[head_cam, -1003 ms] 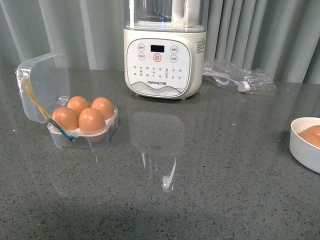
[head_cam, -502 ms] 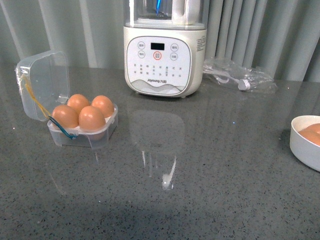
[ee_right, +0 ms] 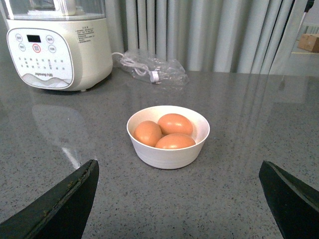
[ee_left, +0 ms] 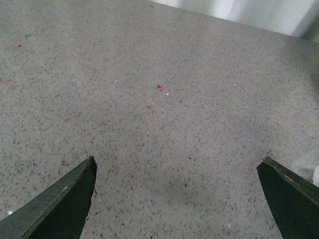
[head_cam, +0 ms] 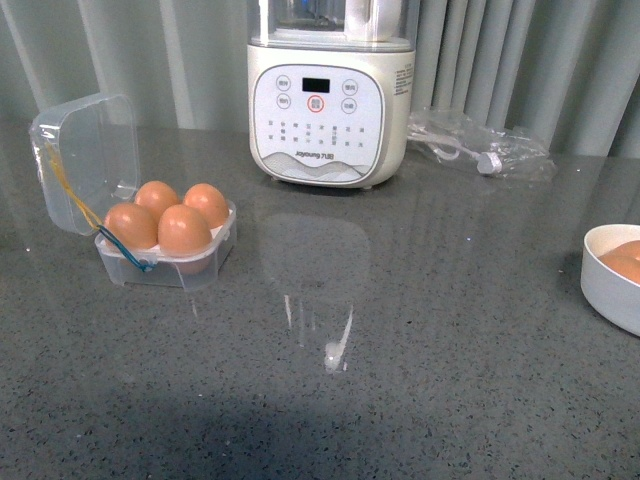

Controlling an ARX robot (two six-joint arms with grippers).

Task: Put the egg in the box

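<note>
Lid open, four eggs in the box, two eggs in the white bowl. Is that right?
No. The bowl holds three eggs, not two; the right wrist view shows them. The box does hold four, lid open.

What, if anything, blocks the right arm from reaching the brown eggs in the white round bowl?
Probably nothing, so yes: the white round bowl sits on bare grey countertop straight ahead of the open right end effector, its three brown eggs uncovered.

Clear plastic four-slot box (head_cam: 165, 268) stood at left of the front view, hinged lid was raised and tilted back, yellow and blue bands ran along its left side, four smooth orange-brown eggs (head_cam: 184, 228) sat inside, one per slot, every slot was filled.
</note>
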